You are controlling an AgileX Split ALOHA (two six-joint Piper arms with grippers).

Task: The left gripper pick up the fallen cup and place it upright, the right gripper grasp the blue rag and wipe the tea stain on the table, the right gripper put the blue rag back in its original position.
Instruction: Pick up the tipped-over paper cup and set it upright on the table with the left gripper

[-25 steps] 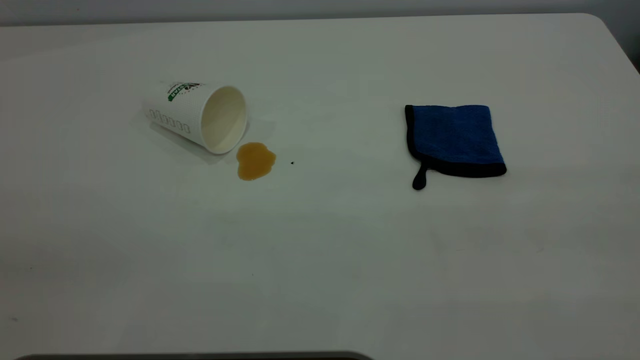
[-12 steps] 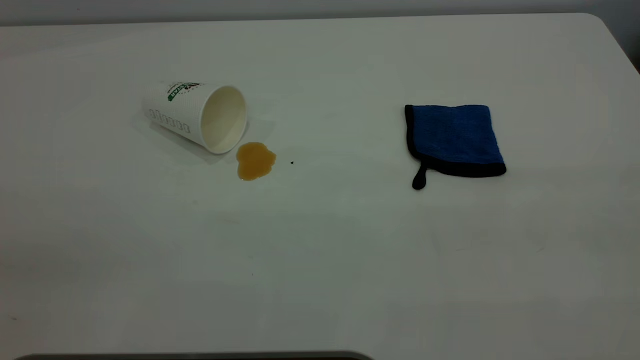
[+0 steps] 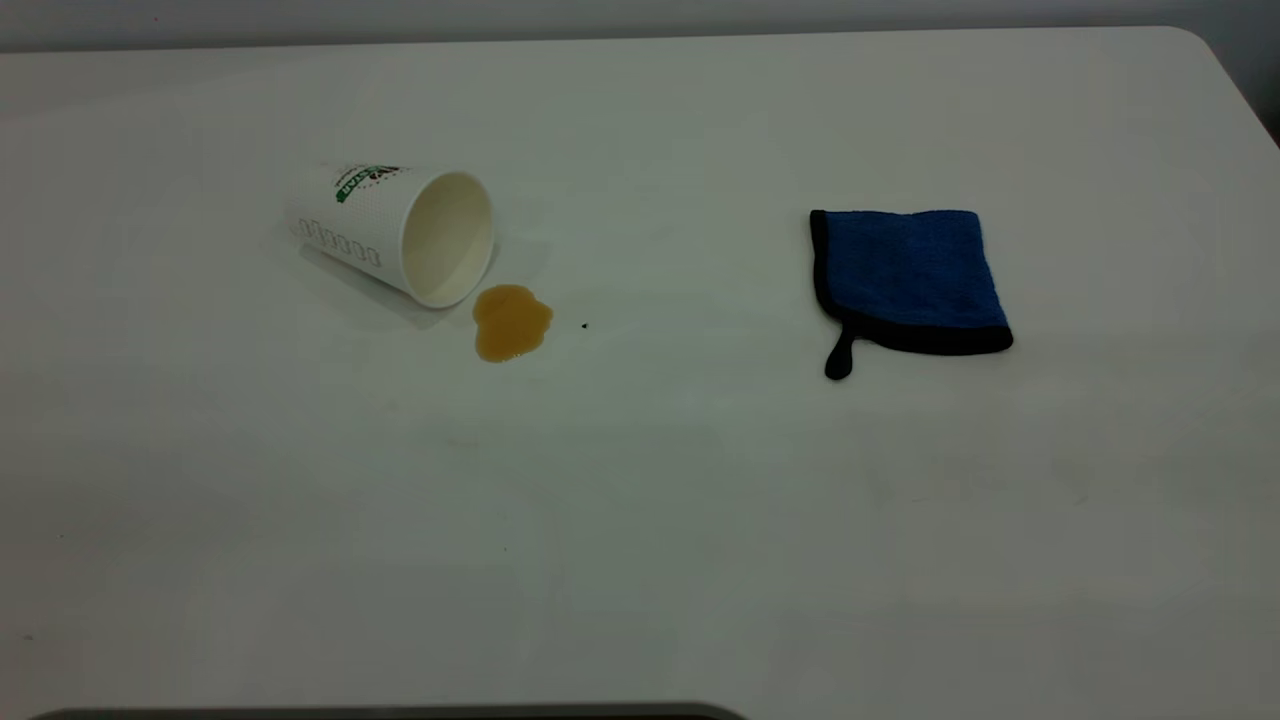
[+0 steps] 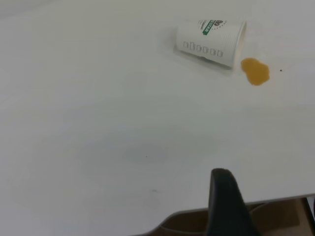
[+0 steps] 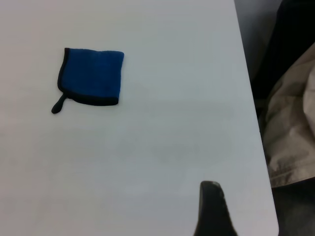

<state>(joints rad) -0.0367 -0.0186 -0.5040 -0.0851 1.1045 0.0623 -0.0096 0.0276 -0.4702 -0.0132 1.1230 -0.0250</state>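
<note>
The fallen cup [image 3: 395, 232] lies on its side at the table's left, with its mouth towards the tea stain [image 3: 511, 321], an amber puddle just beside the rim. Both also show in the left wrist view, the cup [image 4: 209, 43] and the stain [image 4: 255, 71]. The blue rag [image 3: 908, 280], black-edged with a small tail, lies flat at the right and shows in the right wrist view [image 5: 91, 76]. Neither gripper is in the exterior view. The left gripper [image 4: 224, 201] is far from the cup, over the table's edge. The right gripper [image 5: 211, 209] is far from the rag, near the table's rounded corner.
The white table [image 3: 640, 500] fills the exterior view. A tiny black speck [image 3: 584, 325] lies right of the stain. Beyond the table edge in the right wrist view is a crumpled beige cloth [image 5: 295, 128]. A brown surface [image 4: 275, 221] shows below the table edge in the left wrist view.
</note>
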